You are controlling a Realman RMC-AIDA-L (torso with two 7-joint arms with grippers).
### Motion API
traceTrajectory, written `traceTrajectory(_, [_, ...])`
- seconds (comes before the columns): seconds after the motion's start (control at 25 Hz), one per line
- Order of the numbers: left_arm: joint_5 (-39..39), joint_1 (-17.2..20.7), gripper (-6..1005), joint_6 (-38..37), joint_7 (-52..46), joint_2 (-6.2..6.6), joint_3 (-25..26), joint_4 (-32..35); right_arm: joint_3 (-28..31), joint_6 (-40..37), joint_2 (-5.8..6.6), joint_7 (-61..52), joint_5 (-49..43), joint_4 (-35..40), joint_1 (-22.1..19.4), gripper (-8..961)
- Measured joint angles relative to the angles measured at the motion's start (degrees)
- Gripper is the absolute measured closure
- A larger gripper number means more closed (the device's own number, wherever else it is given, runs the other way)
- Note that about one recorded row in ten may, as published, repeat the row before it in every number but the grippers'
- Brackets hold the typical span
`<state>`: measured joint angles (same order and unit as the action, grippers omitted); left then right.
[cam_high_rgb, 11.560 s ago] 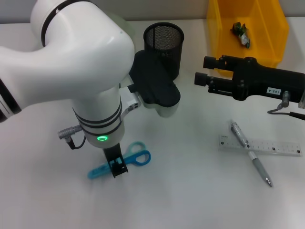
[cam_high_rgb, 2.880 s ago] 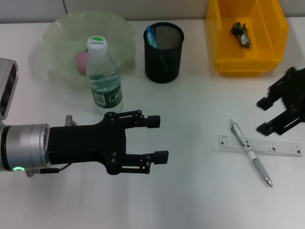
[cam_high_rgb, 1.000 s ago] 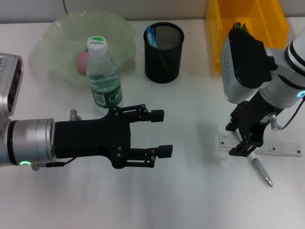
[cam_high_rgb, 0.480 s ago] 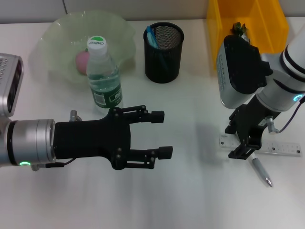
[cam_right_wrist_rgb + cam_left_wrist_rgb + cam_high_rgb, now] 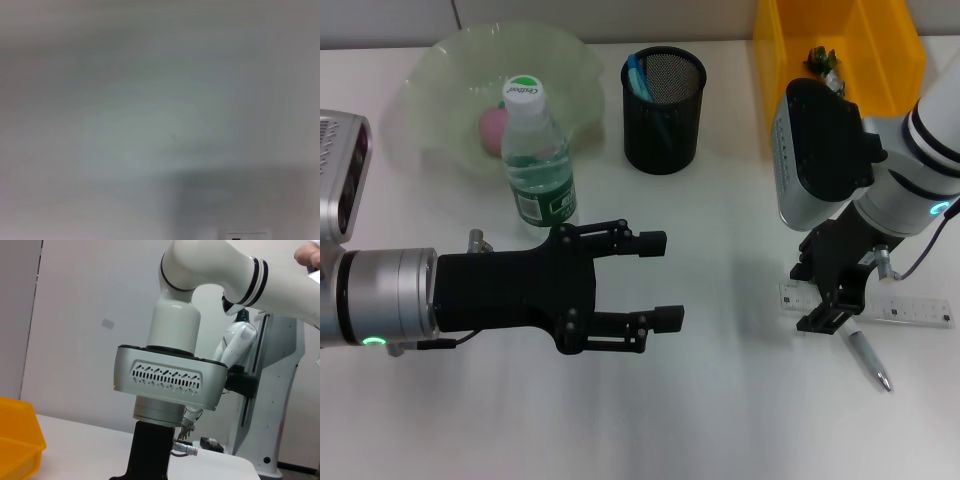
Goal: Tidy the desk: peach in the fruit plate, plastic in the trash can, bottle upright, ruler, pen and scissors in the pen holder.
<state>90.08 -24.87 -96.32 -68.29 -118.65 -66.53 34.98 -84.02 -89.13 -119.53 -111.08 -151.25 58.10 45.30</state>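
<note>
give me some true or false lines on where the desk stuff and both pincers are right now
1. The bottle stands upright. True.
2. The scissors lie flat on the desk. False: the scissors stand in the pen holder.
3. The right pincer is down at the pen and ruler. True.
4. The left pincer is shut on the bottle. False: it is open and holds nothing.
5. The peach sits in the yellow bin. False: it is in the fruit plate.
</note>
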Motion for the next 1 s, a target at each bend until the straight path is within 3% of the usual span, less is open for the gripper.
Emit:
traceTrajectory(0.48, [0.0, -0.25, 199, 0.02, 0.26, -0.08, 0.15, 0.0, 0.0, 0.62, -0.06, -0.01, 0.0, -2.12, 0.77, 320])
traceTrajectory(1.0, [0.0, -0.42, 199, 0.0, 0.6, -0.08, 0.27, 0.0, -0.08, 0.72, -0.09, -0.01, -0.01, -2.35, 1.06, 498])
